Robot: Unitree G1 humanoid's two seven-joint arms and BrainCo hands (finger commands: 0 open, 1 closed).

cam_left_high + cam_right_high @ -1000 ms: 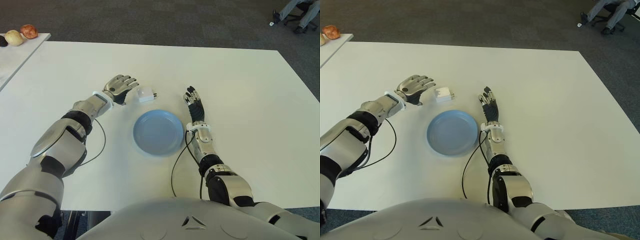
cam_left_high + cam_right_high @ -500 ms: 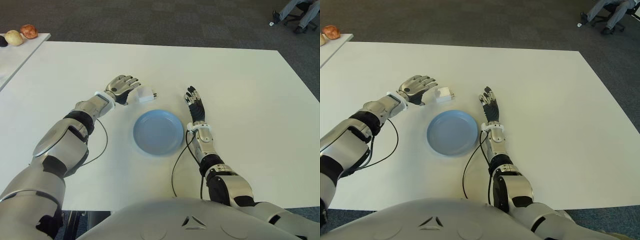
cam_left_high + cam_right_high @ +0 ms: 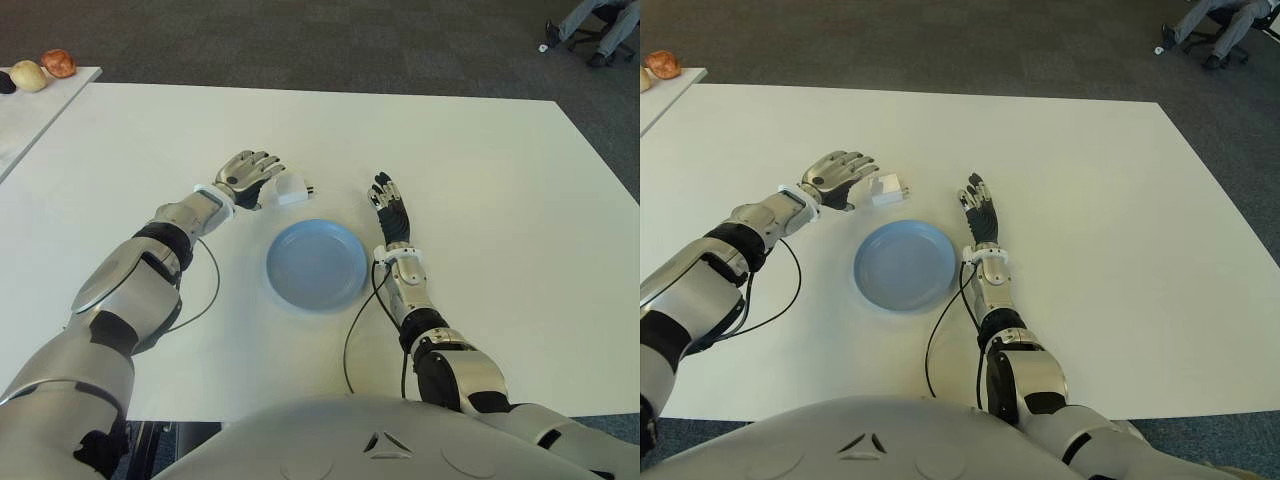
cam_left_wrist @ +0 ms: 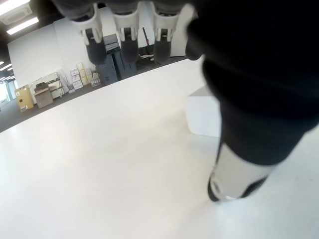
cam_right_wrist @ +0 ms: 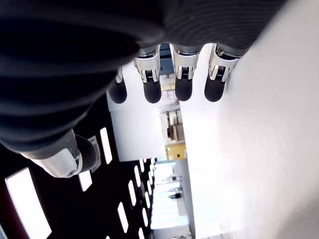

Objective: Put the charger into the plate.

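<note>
- The left hand (image 3: 840, 174) is just beside the white charger (image 3: 887, 189), on its left, with fingers spread and holding nothing.
- The blue plate (image 3: 904, 265) lies empty on the white table (image 3: 1090, 200), near the charger.
- The right hand (image 3: 978, 207) shows to the right of the plate, fingers stretched out.

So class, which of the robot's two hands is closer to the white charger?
The left hand: its open fingers reach right beside the charger, beyond the plate. The right hand hovers open on the plate's other side, farther off.
</note>
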